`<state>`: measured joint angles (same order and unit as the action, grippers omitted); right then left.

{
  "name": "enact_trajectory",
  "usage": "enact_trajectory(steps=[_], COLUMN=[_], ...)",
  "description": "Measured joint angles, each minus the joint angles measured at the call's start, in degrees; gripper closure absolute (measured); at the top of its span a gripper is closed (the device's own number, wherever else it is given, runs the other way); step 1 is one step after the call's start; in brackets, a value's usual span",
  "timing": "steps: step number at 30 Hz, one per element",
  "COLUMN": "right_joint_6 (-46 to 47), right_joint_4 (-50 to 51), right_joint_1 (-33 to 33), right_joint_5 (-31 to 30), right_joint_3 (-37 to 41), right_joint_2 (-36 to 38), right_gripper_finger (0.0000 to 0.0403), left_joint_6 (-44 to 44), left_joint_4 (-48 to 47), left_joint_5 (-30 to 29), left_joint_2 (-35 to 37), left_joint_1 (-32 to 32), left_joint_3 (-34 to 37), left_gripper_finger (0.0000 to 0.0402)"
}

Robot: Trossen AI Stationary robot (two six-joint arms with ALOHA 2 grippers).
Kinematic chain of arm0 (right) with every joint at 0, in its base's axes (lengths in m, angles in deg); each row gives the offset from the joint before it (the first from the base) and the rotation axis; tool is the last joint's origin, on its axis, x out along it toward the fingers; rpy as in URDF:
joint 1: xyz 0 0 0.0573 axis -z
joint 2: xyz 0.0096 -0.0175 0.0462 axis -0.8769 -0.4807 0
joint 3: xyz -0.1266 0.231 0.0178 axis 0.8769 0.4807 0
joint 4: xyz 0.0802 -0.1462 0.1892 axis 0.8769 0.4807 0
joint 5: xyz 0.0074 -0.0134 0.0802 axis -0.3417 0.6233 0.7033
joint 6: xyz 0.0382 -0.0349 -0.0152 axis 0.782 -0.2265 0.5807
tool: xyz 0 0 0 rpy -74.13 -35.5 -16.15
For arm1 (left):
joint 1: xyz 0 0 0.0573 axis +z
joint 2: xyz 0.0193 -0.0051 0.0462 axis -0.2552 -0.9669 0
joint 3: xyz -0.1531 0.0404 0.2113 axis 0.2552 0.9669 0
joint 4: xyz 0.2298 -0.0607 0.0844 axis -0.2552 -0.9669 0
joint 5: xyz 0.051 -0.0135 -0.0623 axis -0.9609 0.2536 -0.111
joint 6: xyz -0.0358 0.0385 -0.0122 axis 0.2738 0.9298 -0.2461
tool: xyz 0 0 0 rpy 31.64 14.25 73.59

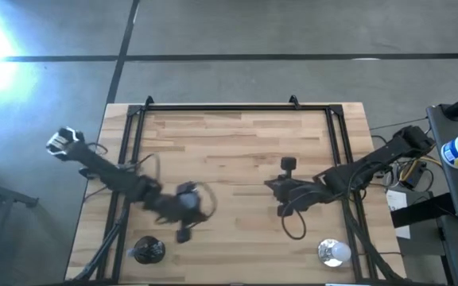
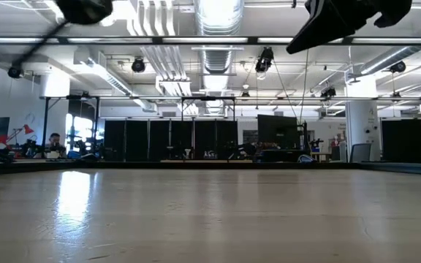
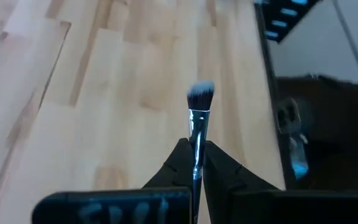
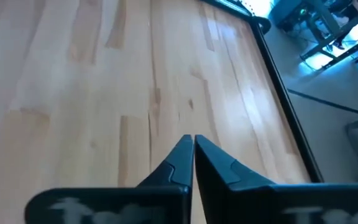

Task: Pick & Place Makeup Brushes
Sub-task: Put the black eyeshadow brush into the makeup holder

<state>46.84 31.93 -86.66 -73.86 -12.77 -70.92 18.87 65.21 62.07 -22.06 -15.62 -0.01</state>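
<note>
One makeup brush (image 3: 199,118) shows in the left wrist view, with a silver ferrule and a dark, white-tipped head. My left gripper (image 3: 196,163) is shut on it above the table's near-left part (image 1: 207,208). My right gripper (image 4: 193,146) is shut with nothing between its fingers. It hangs above the table's right half (image 1: 270,186) and points toward the left. No other brushes can be made out. My left gripper pinches the brush between its two fingers at the lower end of the silver ferrule (image 3: 196,158). The brush lies along the fingers. Its ferrule and head (image 3: 201,96) stick out past the fingertips, and the handle shows between the fingers. The brush is clear of the table.
A dark round container (image 1: 148,251) stands at the near-left corner. A round shiny silver-white object (image 1: 332,251) is at the near right. A black rail frame (image 1: 237,107) runs around the wooden tabletop. In the low view both arms show only along the top, above the bare boards.
</note>
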Motion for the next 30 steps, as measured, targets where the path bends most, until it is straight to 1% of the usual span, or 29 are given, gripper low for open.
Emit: enact_trajectory(steps=[2, 6, 10, 13, 17, 20, 26, 30], right_joint_6=[0.6, 2.1, 2.9, 2.8, 2.7, 3.0, 2.9, 2.7], right_joint_4=[-2.3, -4.1, -4.5, -5.8, -7.3, -8.2, -10.8, -11.4], right_joint_1=[0.0, 0.0, 0.0, 0.0, 0.0, 0.1, 0.2, 0.2], right_joint_5=[0.0, 0.0, 0.0, 0.0, -0.1, -0.1, -0.1, -0.4], right_joint_3=[1.5, 2.5, 2.5, 2.2, 2.1, 2.1, 2.0, 2.0], right_joint_2=[0.5, 0.4, -1.0, -2.0, -2.9, -2.9, -2.9, -2.9], right_gripper_finger=[0.0394, 0.0394, 0.0394, 0.0394, 0.0394, 0.0394, 0.0394, 0.0394], left_joint_6=[-2.1, -9.4, -16.0, -20.3, -26.9, -28.6, -31.6, -32.1], left_joint_4=[-2.8, -7.8, -11.3, -14.3, -18.1, -18.3, -16.8, -13.9], left_joint_5=[-3.4, -11.4, -19.7, -23.4, -25.5, -26.9, -26.9, -25.4], left_joint_2=[2.9, 7.6, 9.5, 9.4, 7.9, 6.6, 4.6, 4.3], left_joint_1=[-5.0, -15.3, -24.7, -29.8, -34.4, -36.8, -39.0, -40.1], left_joint_3=[0.1, 0.1, 0.1, 0.2, 0.3, 1.1, 3.9, 6.4], left_gripper_finger=[0.0392, 0.0392, 0.0392, 0.0392, 0.0392, 0.0392, 0.0392, 0.0392])
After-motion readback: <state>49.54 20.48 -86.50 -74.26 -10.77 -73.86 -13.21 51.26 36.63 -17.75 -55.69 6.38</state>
